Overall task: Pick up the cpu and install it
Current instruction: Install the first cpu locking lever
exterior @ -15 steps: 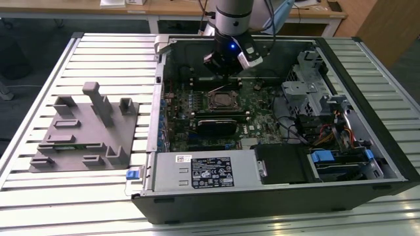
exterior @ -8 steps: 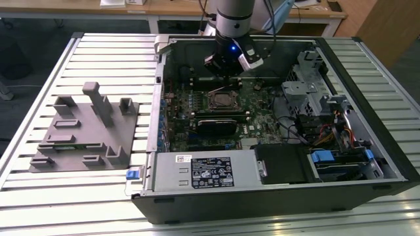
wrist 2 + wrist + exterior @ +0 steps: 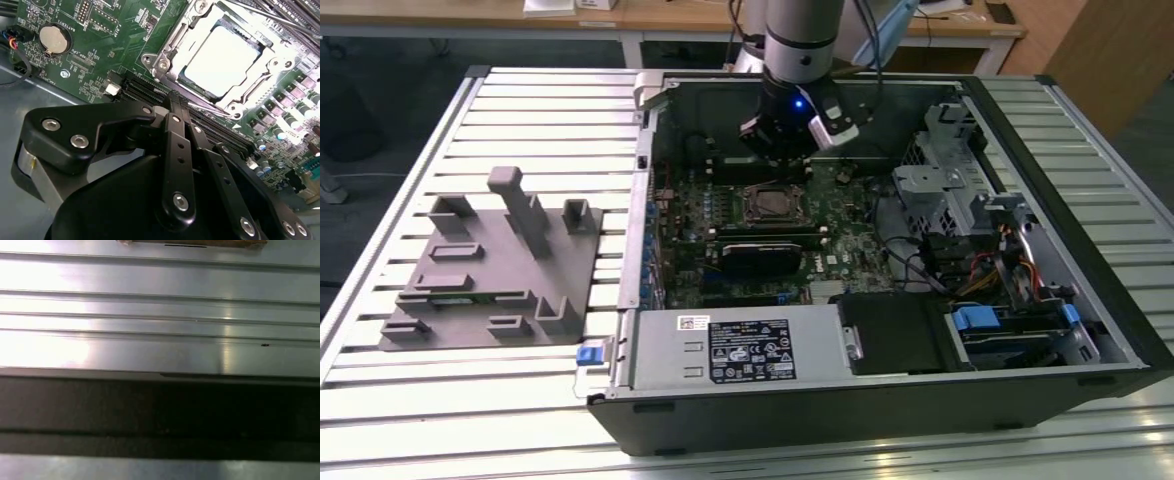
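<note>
While the arm is being held inside the open case (image 3: 1067, 330) on the table (image 3: 400, 400), the cpu (image 3: 222, 60) is being seen lying flat in the socket (image 3: 165, 62) on the motherboard (image 3: 100, 55). Just beside it, the gripper (image 3: 172, 102) is being kept pressed together, pinching nothing

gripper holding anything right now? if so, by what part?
Nothing held. The gripper has its fingers closed together with nothing between them, short of the socket. The cpu lies flat in the socket frame on the motherboard, apart from the fingers.
</note>
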